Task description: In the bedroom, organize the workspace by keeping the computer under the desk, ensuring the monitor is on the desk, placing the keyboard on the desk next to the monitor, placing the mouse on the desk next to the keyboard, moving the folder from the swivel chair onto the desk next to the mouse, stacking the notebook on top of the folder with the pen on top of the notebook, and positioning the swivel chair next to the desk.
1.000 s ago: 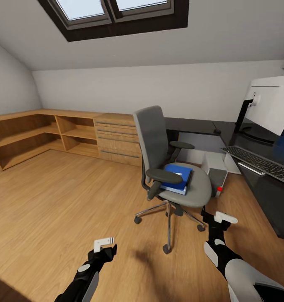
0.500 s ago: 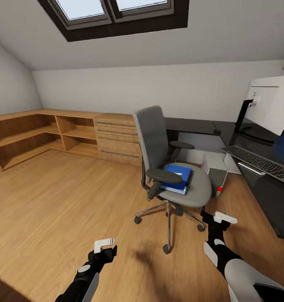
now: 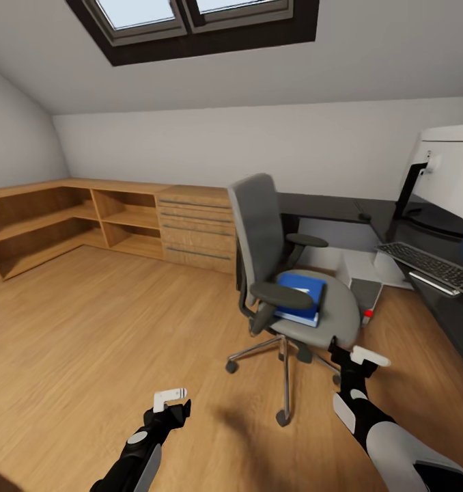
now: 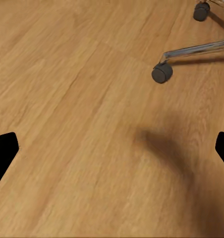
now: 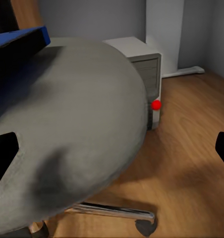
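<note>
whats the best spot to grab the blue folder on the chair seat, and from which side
Probably the folder's near front edge, reached from the open front of the swivel chair seat. It lies flat, its front edge facing the right gripper, with the padded armrests flanking it and the backrest behind. The open right gripper is closest.

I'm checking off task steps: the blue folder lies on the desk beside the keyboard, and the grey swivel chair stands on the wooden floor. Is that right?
Not quite. The head view shows the blue folder lying on the seat of the grey swivel chair, not on the desk beside the keyboard. The chair does stand on the wooden floor.
</note>
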{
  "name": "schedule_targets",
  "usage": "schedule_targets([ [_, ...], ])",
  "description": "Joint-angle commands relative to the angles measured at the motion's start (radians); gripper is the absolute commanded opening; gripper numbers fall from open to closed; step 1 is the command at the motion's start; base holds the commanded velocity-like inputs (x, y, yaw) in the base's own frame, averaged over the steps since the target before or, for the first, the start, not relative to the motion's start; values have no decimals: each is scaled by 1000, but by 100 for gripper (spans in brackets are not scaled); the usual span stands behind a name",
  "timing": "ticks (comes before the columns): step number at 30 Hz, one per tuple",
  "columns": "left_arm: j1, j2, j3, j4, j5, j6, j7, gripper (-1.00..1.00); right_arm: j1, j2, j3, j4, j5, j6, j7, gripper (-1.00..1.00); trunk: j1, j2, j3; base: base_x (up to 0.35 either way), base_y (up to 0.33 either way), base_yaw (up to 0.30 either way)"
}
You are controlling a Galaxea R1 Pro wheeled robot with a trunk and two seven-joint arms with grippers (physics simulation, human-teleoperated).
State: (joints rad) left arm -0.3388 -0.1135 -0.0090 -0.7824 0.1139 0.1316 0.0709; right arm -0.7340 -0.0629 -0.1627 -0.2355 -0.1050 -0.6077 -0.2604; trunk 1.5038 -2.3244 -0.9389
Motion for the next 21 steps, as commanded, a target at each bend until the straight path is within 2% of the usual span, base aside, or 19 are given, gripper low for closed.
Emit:
schedule_targets([
  [1,0,0,-1,-2,11,5,4,100,-1,-1,5,1,-16,-5,1,100,0,0,-1,227,203,0],
  [10,0,0,-1,-2,10,6,4,100,-1,0,9,2,-68,-17,7,100,0,0,-1,125,136,0],
  [21,0,0,-1,0,10,6,4,100,-1,1,8,2,-73,-34,7,100,0,0,-1,5,6,0],
])
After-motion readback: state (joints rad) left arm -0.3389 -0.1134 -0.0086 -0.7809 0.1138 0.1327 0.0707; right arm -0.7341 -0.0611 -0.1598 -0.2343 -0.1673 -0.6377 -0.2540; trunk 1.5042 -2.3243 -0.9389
